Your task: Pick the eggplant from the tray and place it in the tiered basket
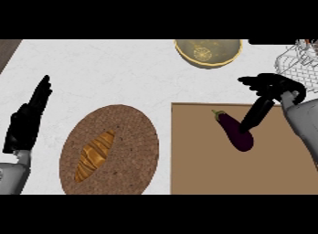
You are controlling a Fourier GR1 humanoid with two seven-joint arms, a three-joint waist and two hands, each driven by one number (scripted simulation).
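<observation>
A dark purple eggplant lies on the brown tray, its stem end toward the upper left. My right hand hangs over the tray's upper right part. Its thumb reaches down to the eggplant's right side while the fingers stretch left above it, uncurled. The white wire tiered basket stands at the upper right corner, just behind that hand. At the left edge my left hand rests open with fingers pointing up.
A round woven mat holding a loaf of bread sits left of the tray. A yellow bowl with a lemon slice stands at the back. A dark wooden strip runs along the upper left corner.
</observation>
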